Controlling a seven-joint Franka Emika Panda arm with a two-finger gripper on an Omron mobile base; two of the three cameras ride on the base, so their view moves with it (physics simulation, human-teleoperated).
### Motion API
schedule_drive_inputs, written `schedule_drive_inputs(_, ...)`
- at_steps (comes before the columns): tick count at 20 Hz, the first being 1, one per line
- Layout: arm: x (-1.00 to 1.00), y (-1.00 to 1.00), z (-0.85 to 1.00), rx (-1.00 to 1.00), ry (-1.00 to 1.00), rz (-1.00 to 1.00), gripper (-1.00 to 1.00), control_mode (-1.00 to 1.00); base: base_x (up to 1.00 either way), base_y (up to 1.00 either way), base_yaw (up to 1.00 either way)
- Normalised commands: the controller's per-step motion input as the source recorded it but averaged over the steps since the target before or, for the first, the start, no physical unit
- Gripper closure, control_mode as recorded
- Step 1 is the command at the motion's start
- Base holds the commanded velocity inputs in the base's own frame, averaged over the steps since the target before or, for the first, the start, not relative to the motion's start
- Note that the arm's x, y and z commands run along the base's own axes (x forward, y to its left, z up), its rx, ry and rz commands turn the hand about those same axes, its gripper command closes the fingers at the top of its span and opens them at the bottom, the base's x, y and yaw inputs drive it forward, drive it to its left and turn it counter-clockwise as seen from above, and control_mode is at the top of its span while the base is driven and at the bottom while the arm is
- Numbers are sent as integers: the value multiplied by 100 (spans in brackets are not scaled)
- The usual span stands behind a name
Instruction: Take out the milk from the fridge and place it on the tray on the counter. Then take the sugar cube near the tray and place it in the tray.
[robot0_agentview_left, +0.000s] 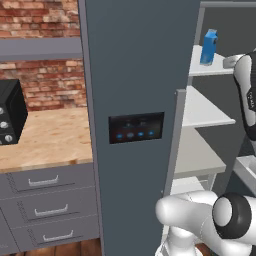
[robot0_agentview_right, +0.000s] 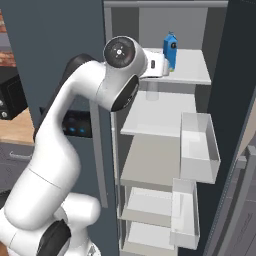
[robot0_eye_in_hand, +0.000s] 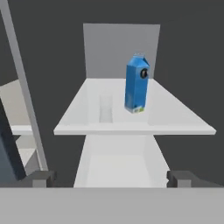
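Here, nearest the hand camera, the gripper (robot0_eye_in_hand: 111, 178) is standing released, its two dark fingertips (robot0_eye_in_hand: 40, 178) spread wide at the bottom corners of the hand view with nothing between them, which suits an approach to a carton that is broader than a narrow pinch would allow. Just beyond the tips, the lower white shelf (robot0_eye_in_hand: 120, 164) is lying below the line of sight, and the hand is looking across the front lip of the top shelf (robot0_eye_in_hand: 131, 127), so the wrist appears to be levelled with that shelf in order to reach in horizontally. On that top shelf the milk (robot0_eye_in_hand: 136, 83) is standing upright, set back from the front edge and a little to the right of centre, well apart from the fingertips. In the right base view the white arm (robot0_agentview_right: 75, 130) is bending up and forward, its hand (robot0_agentview_right: 156, 65) hovering at the shelf's left front beside the milk (robot0_agentview_right: 170, 50), not touching it. The fridge (robot0_agentview_left: 135, 75) is standing open, its door bins (robot0_agentview_right: 197, 145) swung out to the right. Farther left, the counter (robot0_agentview_left: 45, 140) is carrying a black toaster oven (robot0_agentview_left: 11, 120) before the brick wall (robot0_agentview_left: 40, 75). The step in hand looks like lining up for the grasp; nothing is lifted yet.
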Motion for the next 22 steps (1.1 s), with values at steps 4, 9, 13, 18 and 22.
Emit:
schedule_drive_inputs(4,32,-6,0,0,-17,0,-100,-100,0,0,0)
schedule_drive_inputs(9,41,-7,0,0,-7,0,-100,-100,0,0,0)
schedule_drive_inputs(13,30,-17,8,2,0,0,-100,-100,0,0,0)
schedule_drive_inputs(18,20,-19,18,2,0,0,-100,-100,0,0,0)
schedule_drive_inputs(22,12,-3,12,0,0,0,-100,-100,0,0,0)
